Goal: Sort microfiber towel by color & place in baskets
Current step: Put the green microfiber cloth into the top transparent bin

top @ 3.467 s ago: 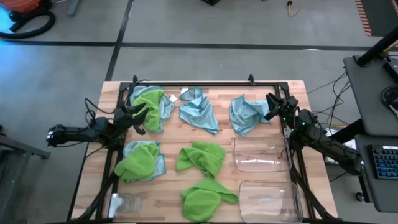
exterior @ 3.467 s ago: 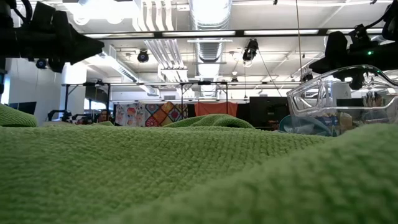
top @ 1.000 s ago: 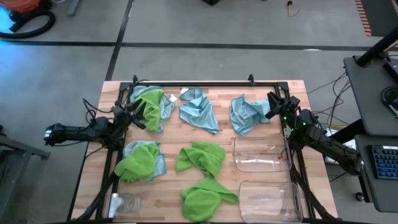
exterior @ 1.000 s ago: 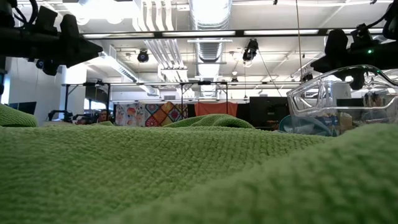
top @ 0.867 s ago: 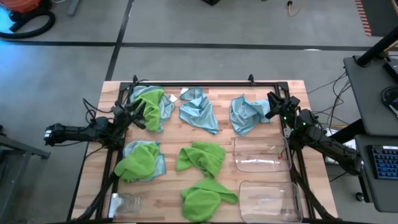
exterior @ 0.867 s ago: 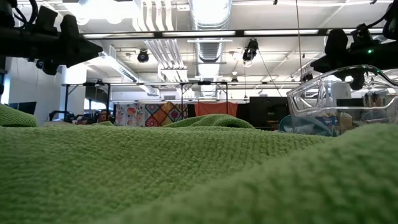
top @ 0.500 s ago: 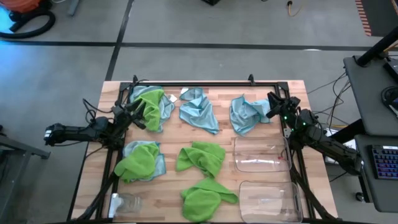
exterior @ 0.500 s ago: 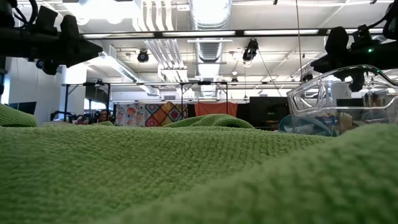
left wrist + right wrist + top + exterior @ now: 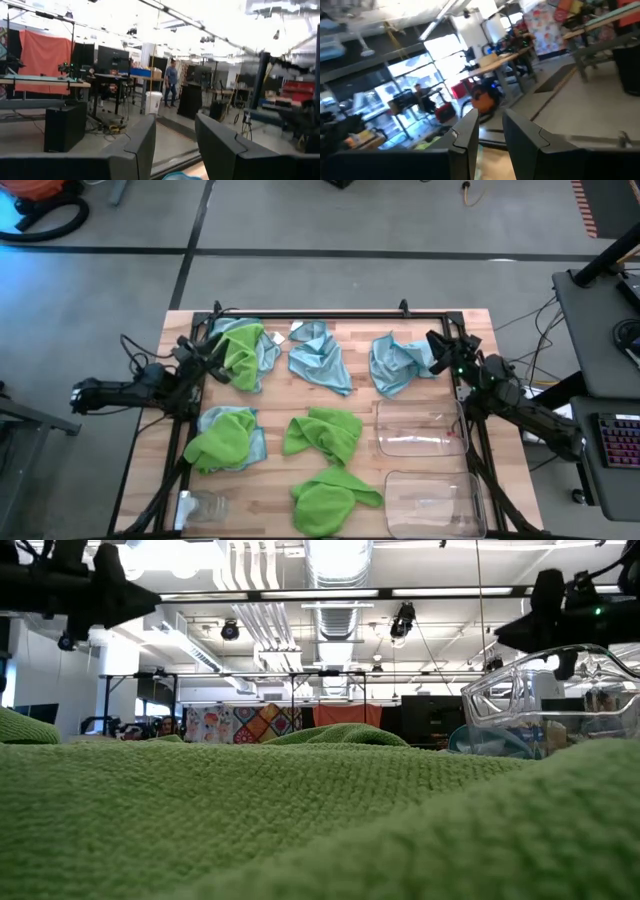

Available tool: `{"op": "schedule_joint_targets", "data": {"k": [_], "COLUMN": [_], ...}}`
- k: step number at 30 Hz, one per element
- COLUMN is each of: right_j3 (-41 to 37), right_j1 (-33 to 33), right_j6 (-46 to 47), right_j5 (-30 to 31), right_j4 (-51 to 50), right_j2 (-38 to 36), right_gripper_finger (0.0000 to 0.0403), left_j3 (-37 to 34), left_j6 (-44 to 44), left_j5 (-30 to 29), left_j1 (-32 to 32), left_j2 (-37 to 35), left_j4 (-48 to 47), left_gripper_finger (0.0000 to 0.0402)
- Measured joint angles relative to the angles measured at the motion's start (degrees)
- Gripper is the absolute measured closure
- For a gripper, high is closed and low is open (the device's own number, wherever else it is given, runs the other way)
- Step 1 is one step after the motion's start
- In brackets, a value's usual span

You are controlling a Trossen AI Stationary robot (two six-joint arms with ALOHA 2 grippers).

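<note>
Two empty bins [image 9: 418, 427], towels [image 9: 322, 432] still loose on the table [image 9: 355, 327].
Left gripper [image 9: 190, 345] hangs at the far-left green-and-blue heap [image 9: 244, 350], fingers [image 9: 134, 145] parted, holding nothing. Right gripper [image 9: 437, 343] sits by the far-right blue towel [image 9: 395, 362], fingers [image 9: 466, 131] narrowly apart, empty.

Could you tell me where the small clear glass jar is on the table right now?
In the high view, the glass jar stands at the table's near left corner, just below the green towel lying over a blue one.
</note>
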Motion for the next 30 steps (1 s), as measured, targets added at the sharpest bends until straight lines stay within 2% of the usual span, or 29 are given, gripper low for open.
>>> {"op": "schedule_joint_targets", "data": {"k": [6,12,17,20,24,30], "right_j3": [6.91,14.84,22.62,26.01,30.23,34.09], "right_j1": [0.0,0.0,0.0,0.0,0.0,0.0], "right_j6": [-1.07,-3.26,-5.66,-6.55,-8.24,-9.94], "right_j5": [-0.37,-0.38,-0.35,-0.3,-0.34,-0.35], "right_j4": [-8.64,-15.12,-24.11,-25.84,-28.15,-32.15], "right_j2": [4.68,13.89,23.04,27.76,32.95,37.48], "right_gripper_finger": [0.0321,0.0321,0.0321,0.0321,0.0321,0.0321], "left_j3": [10.21,19.26,23.66,24.9,25.09,25.8], "left_j6": [-9.38,-19.66,-27.7,-33.35,-38.87,-38.97], "left_j5": [-0.02,-0.31,-3.26,-4.52,-4.44,-1.07], "left_j1": [0.0,0.0,0.07,0.27,1.03,2.52], "left_j2": [2.4,8.0,13.07,15.5,17.88,20.49], "left_j4": [-21.63,-39.55,-51.23,-58.43,-61.99,-61.89], "left_gripper_finger": [0.0278,0.0278,0.0278,0.0278,0.0278,0.0278]}}
